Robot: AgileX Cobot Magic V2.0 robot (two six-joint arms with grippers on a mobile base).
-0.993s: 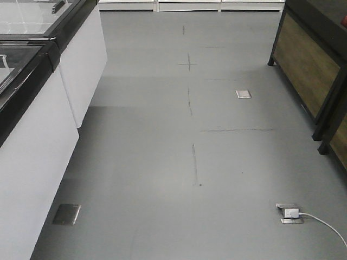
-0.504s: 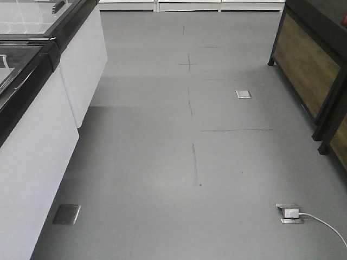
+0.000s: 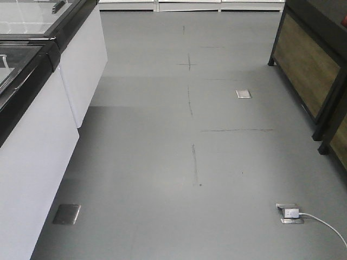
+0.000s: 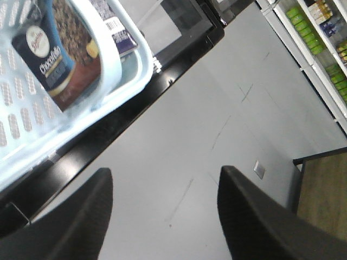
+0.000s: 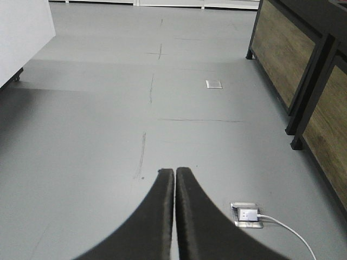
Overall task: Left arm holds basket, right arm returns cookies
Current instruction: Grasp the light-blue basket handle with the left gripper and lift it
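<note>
**Two grippers empty, basket not yet taken**

Nearest, the left gripper (image 4: 162, 216) is seen with its fingers spread wide and nothing between them, below and to the right of the basket (image 4: 123, 67) and clear of it. The right gripper (image 5: 174, 214) is pressed together on nothing, over floor (image 5: 108, 124), with the basket outside its view. The cookies (image 4: 54, 57) are lodged upright inside the basket, against its slotted wall. Under the basket a black cabinet edge (image 4: 141, 111) is seen; whether the basket rests on it cannot be told. The step is judged to be the taking of the basket. Its rim or handle should be approached squarely and closed on only once the plastic lies between the fingers, so that the basket is not pushed aside. Beyond the basket, shelves (image 4: 317, 51) are visible.
</note>
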